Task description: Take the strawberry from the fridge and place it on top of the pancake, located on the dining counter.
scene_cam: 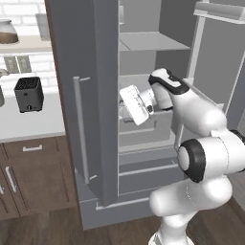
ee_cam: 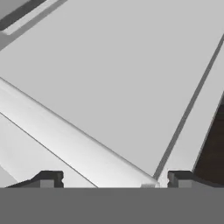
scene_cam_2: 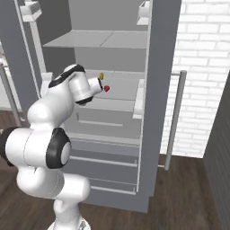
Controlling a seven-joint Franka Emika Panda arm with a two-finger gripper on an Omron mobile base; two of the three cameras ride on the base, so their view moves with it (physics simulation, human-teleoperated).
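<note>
Inside fridge, mid shelf: strawberry sits just right of the arm's wrist, small yellow item just above and left of it.
claw: jaws wide apart, nothing between them; in the hand view the tips frame bare grey door panel, no berry in sight.
aim: judging by that view, the claw looks past or beside the berry, not at it. Closing now would likely grab air.
risk 1: tiny round berry. If a fingertip touches it off-centre it may roll toward the far wall, or off the near shelf lip.
risk 2: yellow item is close to the berry. A wide-open claw swept across could knock it or pick it up instead.
risk 3: wrist is deep between both open doors; the right door bin is near. A wide swing on the way out could clip it or the shelf edge.
risk 4: soft small fruit. A shallow pinch could let it slip out on the way to the pancake surface.
contact: can't tell from the base views whether the claw touches the shelf.
</note>
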